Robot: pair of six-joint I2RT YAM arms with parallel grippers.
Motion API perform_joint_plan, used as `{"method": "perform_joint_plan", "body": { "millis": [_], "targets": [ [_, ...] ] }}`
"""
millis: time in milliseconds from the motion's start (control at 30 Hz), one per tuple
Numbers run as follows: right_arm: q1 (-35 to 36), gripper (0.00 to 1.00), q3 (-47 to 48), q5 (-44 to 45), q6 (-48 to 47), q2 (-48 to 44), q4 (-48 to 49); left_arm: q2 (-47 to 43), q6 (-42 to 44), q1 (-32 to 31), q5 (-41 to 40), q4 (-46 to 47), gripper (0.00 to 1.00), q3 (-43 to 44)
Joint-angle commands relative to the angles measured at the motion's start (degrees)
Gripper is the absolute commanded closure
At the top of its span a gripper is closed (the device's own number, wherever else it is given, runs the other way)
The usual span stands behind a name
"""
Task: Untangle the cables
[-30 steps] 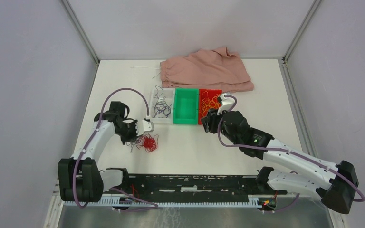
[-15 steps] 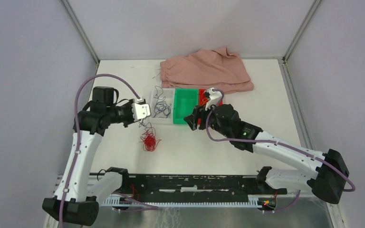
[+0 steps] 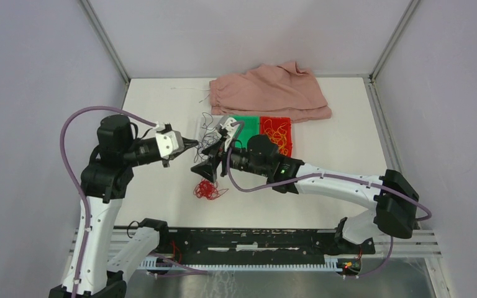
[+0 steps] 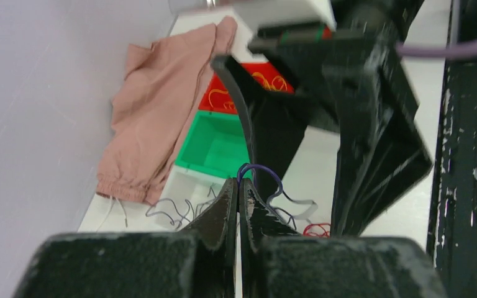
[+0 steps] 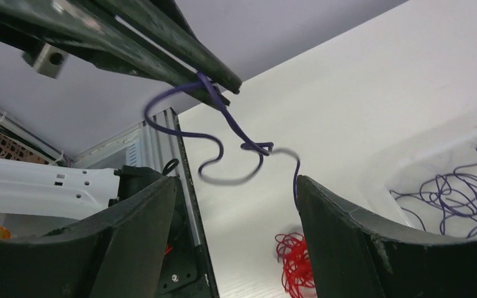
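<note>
My left gripper (image 3: 190, 144) is shut on a dark purple-blue cable (image 4: 262, 169) and holds it above the table. The cable hangs in loops (image 5: 223, 124) down toward a red cable bundle (image 3: 208, 189) lying on the table. My right gripper (image 3: 208, 160) is open and wide. It faces the left gripper, and the hanging purple cable passes between its fingers (image 5: 329, 211) without being gripped. The left gripper's tips (image 4: 239, 184) press together on the cable. Yellow cable (image 3: 277, 133) lies in the red tray (image 3: 287, 149).
A white tray (image 3: 202, 119) with more purple cord, a green tray (image 3: 246, 121) and the red tray stand in a row at mid-table. A pink cloth (image 3: 267, 93) lies behind them. The black rail (image 3: 248, 239) runs along the near edge.
My left gripper rose from the table with the purple cable, leaving the red bundle below. My right arm swung left from the red tray to just in front of the left gripper.
</note>
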Motion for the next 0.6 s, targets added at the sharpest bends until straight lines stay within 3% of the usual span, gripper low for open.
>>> {"method": "perform_joint_plan", "body": {
  "millis": [0,233,400,467,567],
  "targets": [
    [0.48,0.24,5.83,2.37,-2.82,4.13,3.96,1.67,-11.65,-0.32,6.15,8.02,0.97,6.90],
    [0.44,0.35,7.50,8.14,-1.86,9.98,4.42,2.79,-22.31,-0.24,8.84,15.20,0.97,12.36],
    [0.34,0.37,3.66,9.77,0.01,11.57,6.78,3.11,-29.22,-0.27,8.08,23.62,0.97,13.38],
    [0.19,0.35,1.18,10.32,0.89,10.79,7.88,3.45,-29.06,-0.24,6.34,25.34,0.97,12.85],
    [-0.23,0.24,-2.96,11.79,2.40,7.79,10.00,4.01,-26.41,-0.27,2.09,25.43,0.97,10.54]
  ]
}}
